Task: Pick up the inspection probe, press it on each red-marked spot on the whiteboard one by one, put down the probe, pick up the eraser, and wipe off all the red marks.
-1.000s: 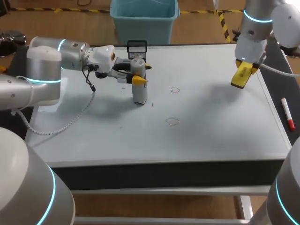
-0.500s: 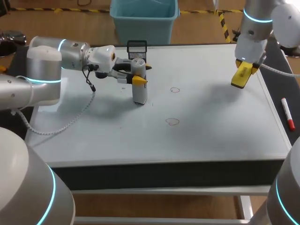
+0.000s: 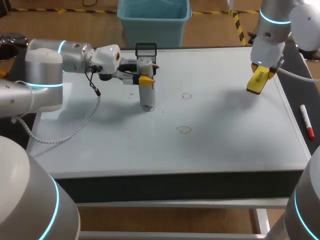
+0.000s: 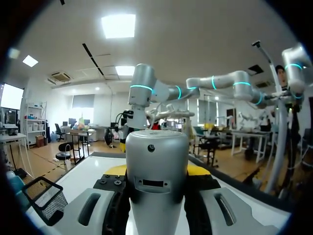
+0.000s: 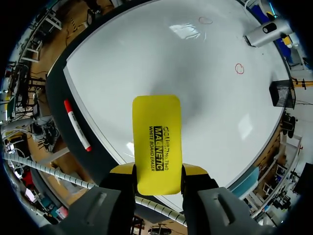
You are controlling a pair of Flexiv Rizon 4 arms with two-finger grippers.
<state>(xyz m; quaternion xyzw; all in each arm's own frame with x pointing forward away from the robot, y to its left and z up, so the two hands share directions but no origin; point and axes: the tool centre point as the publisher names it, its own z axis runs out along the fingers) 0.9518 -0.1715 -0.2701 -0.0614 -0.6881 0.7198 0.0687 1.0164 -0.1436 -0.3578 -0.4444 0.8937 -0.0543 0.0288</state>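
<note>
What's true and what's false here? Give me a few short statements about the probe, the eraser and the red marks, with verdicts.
1. The left tool is shut on the probe. True.
2. The probe lies flat on the whiteboard. False: it stands upright.
3. The right tool is empty. False: it holds the yellow eraser.
4. Two red circles show uncovered on the whiteboard. True.
5. The red marker lies mid-board. False: it lies by the right edge.
</note>
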